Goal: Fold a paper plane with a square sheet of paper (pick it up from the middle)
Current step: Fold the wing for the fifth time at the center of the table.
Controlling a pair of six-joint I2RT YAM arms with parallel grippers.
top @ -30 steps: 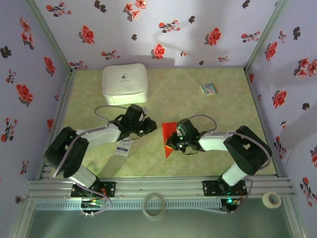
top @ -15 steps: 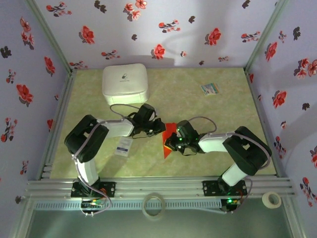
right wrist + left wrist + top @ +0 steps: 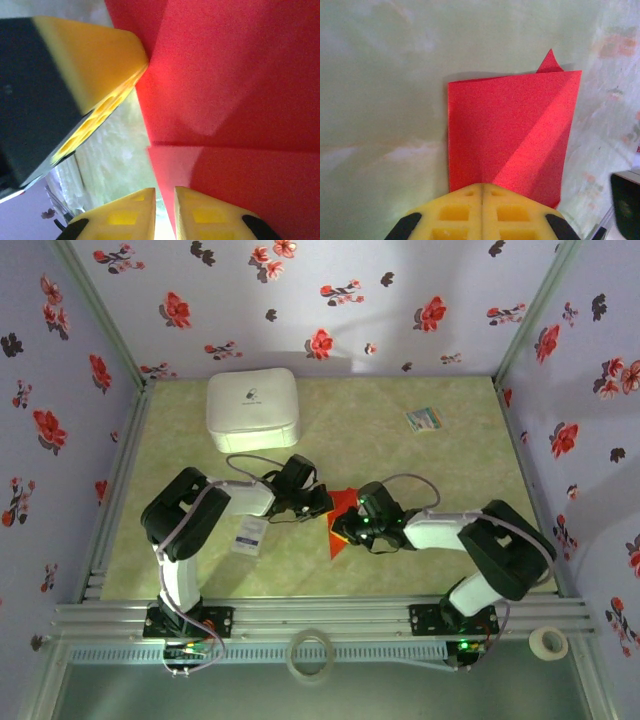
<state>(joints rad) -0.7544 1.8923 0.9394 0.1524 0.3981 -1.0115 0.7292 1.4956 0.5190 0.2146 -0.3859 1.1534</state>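
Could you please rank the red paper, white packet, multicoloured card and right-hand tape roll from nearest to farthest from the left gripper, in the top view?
1. red paper, at the left gripper tips.
2. white packet, near-left of it.
3. multicoloured card, far right of the table.
4. right-hand tape roll, beyond the table's near right corner.

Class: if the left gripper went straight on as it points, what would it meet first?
The red paper: it lies directly ahead, its near edge apparently pinched in the shut left gripper.
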